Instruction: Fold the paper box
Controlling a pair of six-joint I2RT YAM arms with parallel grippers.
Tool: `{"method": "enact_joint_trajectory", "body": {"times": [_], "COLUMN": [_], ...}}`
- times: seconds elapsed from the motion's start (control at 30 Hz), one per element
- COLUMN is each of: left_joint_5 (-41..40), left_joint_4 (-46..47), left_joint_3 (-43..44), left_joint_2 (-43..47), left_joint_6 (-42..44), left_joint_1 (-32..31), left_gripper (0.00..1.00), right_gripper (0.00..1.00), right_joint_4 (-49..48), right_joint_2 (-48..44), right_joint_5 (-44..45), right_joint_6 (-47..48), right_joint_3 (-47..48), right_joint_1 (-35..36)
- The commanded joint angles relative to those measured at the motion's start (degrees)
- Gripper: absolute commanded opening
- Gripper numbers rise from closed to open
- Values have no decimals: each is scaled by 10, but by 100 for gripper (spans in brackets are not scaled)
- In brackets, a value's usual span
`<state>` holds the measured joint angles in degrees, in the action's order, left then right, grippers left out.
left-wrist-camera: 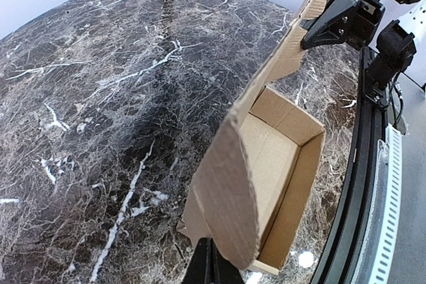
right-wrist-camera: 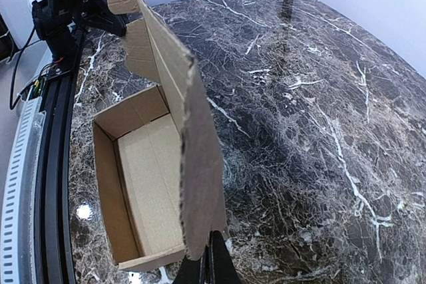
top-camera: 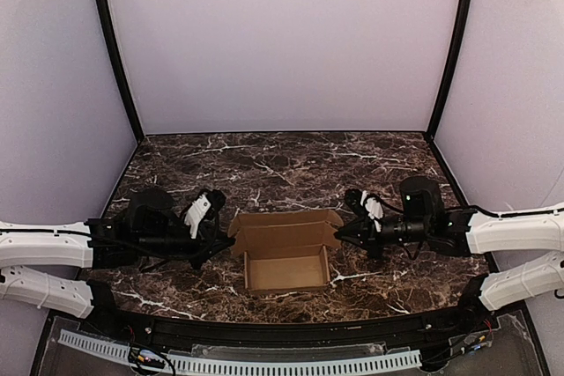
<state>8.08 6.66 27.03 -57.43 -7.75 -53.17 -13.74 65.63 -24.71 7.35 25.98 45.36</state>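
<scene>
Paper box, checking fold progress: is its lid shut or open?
Open: the paper box is uncovered, its lid raised along the far wall, interior empty.

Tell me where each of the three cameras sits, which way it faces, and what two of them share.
Top external: above and behind the arms, looking down at the table; both arms show, left gripper and right gripper flanking the paper box.
Left wrist: on the left arm, looking along the raised lid toward the right arm; own fingers at bottom.
Right wrist: mirrored, looking toward the left arm; own fingers at bottom.
Shared: both wrist views show the box's tray and the opposite gripper.
</scene>
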Motion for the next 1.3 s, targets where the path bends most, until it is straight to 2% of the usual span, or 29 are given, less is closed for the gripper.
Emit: {"method": "enact_joint_trajectory", "body": {"times": [0.0, 0.23, 0.4, 0.6, 0.83, 0.97, 1.27], "left_joint_5": [4, 6, -5, -4, -4, -10, -44], "left_joint_4": [-11, -15, 3, 18, 50, 59, 67], "left_joint_3": [10, 19, 34, 52, 52, 49, 45], "left_joint_2": [-4, -18, -41, -74, -95, -110, -148], "left_joint_6": [5, 1, -38, -83, -108, -112, -109], "left_joint_1": [3, 3, 3, 2, -4, -17, -57], "left_gripper": [0, 0, 0, 0, 1, 0, 0], "right_gripper": [0, 0, 0, 0, 0, 0, 0], "right_joint_4": [-22, -48, -71, -90, -86, -101, -117], "right_joint_2": [0, 4, 17, 25, 51, 67, 80], "right_joint_5": [-7, -5, 30, 121, 278, 322, 394], "right_joint_6": [-8, -52, -98, -146, -206, -248, -278], "right_joint_3": [17, 16, 15, 19, 41, 38, 25], "right_joint_1": [2, 6, 29, 78, 139, 157, 196]}}
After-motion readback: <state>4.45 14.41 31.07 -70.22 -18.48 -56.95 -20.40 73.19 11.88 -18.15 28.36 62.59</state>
